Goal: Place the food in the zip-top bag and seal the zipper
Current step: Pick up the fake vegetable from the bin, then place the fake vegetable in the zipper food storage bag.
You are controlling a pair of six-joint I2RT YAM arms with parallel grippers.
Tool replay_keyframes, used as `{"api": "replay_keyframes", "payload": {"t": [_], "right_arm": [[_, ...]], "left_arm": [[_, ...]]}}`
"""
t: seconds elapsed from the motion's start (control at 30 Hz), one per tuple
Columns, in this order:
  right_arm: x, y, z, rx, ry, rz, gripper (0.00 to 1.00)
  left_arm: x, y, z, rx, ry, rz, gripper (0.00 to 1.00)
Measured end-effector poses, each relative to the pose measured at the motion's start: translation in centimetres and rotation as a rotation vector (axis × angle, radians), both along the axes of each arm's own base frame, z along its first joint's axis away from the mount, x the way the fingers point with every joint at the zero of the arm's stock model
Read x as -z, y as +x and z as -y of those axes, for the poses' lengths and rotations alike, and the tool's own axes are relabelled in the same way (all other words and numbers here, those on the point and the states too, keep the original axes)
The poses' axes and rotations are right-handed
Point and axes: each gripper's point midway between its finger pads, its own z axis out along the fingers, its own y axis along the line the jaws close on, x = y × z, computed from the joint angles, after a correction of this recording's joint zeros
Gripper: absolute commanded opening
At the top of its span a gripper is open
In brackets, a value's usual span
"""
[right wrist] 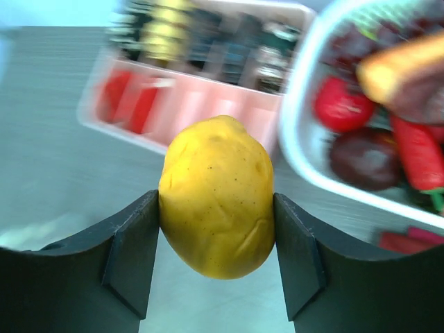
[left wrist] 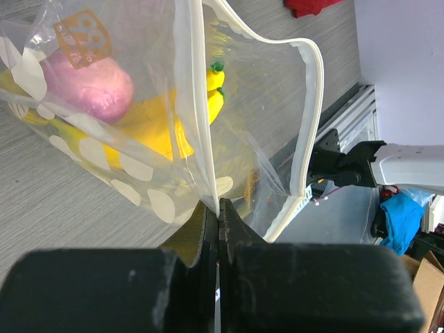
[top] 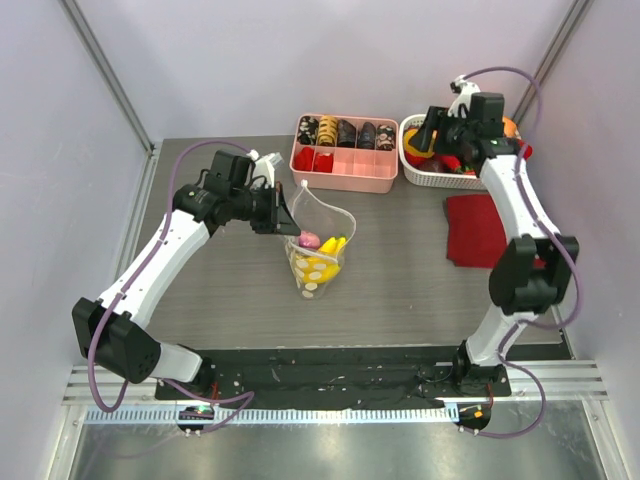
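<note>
Yellow fruit [right wrist: 216, 198], pinched in the right gripper [right wrist: 216, 208], likely must next travel over the bag [top: 318, 252], whose rim the left gripper [left wrist: 218, 214] clamps, holding the mouth open.

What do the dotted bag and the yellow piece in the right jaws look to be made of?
The zip-top bag: thin, soft clear plastic film, glossy; the pink fruit shows through and it creases. The yellow piece: probably moulded plastic, fairly matte, with a dimpled, speckled skin.

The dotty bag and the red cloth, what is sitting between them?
Nothing. In the top view, only bare grey table lies between the dotted bag and the red cloth.
</note>
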Motion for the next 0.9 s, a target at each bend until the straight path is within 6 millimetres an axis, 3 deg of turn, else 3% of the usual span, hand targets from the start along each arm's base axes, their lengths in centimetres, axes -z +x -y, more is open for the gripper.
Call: {"api": "replay_keyframes", "payload": {"t": [0.1, 0.2, 0.3, 0.37, 0.43, 0.53, 0.8, 0.83, 0.9], "right_arm": [[-5.8, -4.5, -2.7, -0.11, 0.053, 0.093, 0.26], [-11.2, -10.9, -7.9, -0.281, 0.065, 0.207, 0.26], [-14.4, -17.8, -14.0, -0.488, 0.069, 0.288, 0.26], [-15.2, -22.7, -17.7, -0.637, 0.085, 0.305, 0.26], [-14.7, -24.7, -18.9, -0.69, 0.083, 0.294, 0.25], [-11.4, -26.1, -20.1, -0.725, 0.052, 0.209, 0.26], [-1.8, -25.3, -23.6, -0.764, -0.08, -0.015, 0.27], [-0.8, -24.9, -23.9, -0.757, -0.102, -0.032, 0.3], [0.2, -24.2, -24.3, -0.746, -0.121, -0.044, 0.5]], "left_arm": [[0.0, 0.0, 0.0, 0.001, -0.001, -0.001, 0.0], [0.0, 0.0, 0.0, 0.003, -0.004, -0.003, 0.0], [-0.1, -0.1, 0.0, 0.006, -0.007, -0.004, 0.0], [-0.1, -0.1, 0.1, 0.007, -0.009, -0.005, 0.0], [-0.1, -0.2, 0.1, 0.01, -0.011, -0.006, 0.0], [-0.2, -0.2, 0.1, 0.012, -0.013, -0.005, 0.0], [-0.4, -0.4, 0.3, 0.025, -0.027, -0.007, 0.0], [-0.3, -0.4, 0.3, 0.026, -0.027, -0.008, 0.0], [-0.3, -0.4, 0.3, 0.027, -0.031, -0.01, 0.0]]}}
